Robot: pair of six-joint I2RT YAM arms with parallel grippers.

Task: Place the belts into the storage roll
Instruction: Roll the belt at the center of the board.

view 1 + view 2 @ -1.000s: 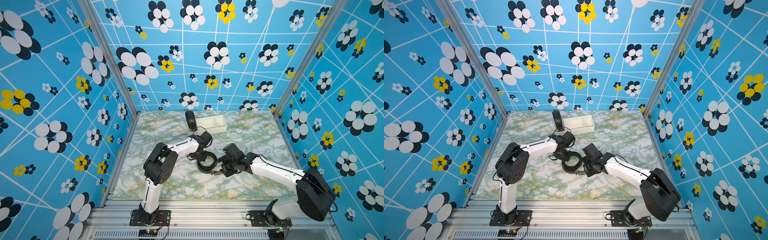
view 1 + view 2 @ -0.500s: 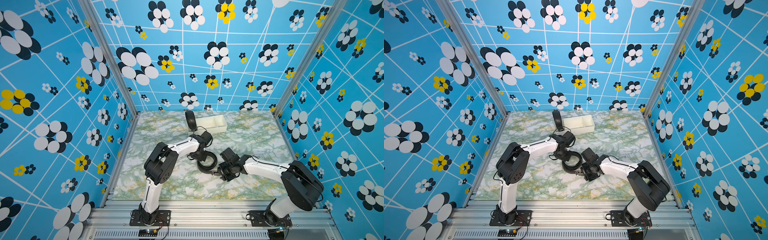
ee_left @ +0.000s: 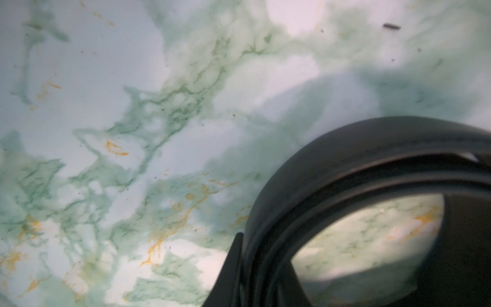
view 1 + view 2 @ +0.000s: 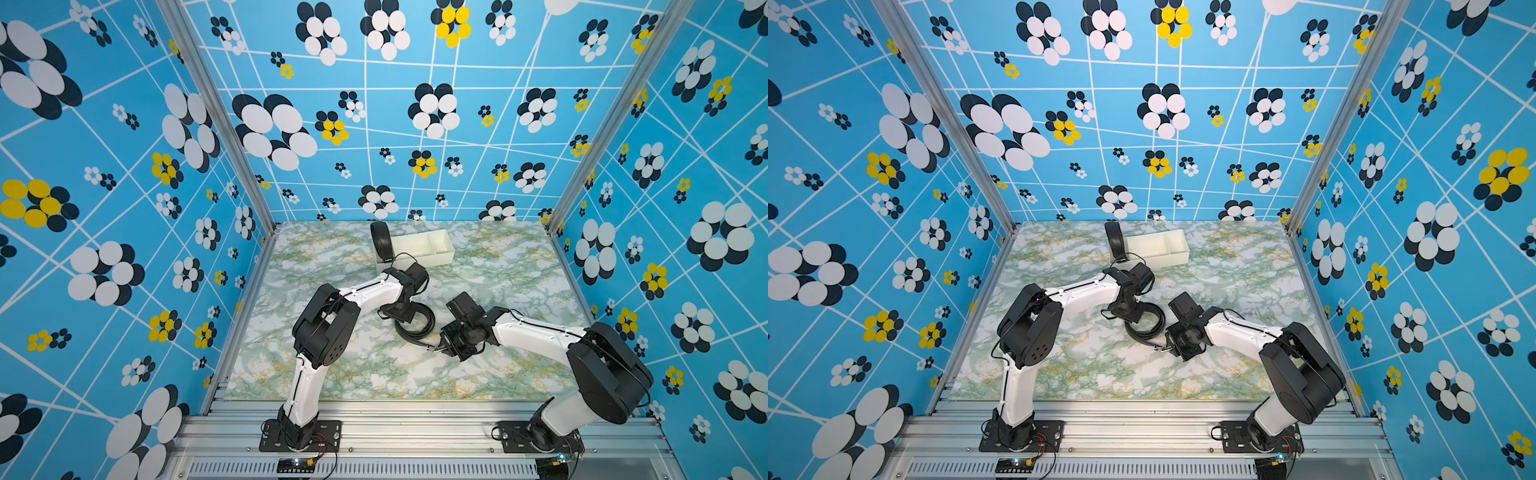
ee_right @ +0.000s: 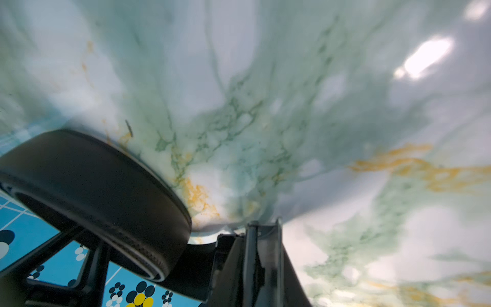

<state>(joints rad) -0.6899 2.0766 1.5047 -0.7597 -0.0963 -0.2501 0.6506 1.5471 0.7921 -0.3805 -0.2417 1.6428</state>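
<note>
Nearest my base, my right tool (image 4: 439,348) sits low over the bench (image 4: 332,365). Its jaws are drawn almost together on the free end of the loose belt (image 4: 409,338). In the right wrist view the fingers (image 5: 251,252) stand close side by side and a dark strap runs in to them. The pinched part itself is hidden, and this view is blurred.

Just beyond, the rest of that belt lies on the bench as a round, open coil, flat between my two tools.

At the coil's far-left side my left tool (image 4: 401,316) is clenched on the coil's wall. In the left wrist view the belt (image 3: 345,159) fills the corner, with one dark finger outside the ring and a dark mass inside it. Both are cut off by the frame and out of focus.

Farthest off, near the back wall, the cream storage roll (image 4: 424,257) lies well apart from both tools. Its dividers are visible in both top views. The second belt (image 4: 375,241) stands upright as a tight coil at the roll's left end and rises above the rim. I cannot tell whether it sits inside the end compartment or leans against the outside.
</note>
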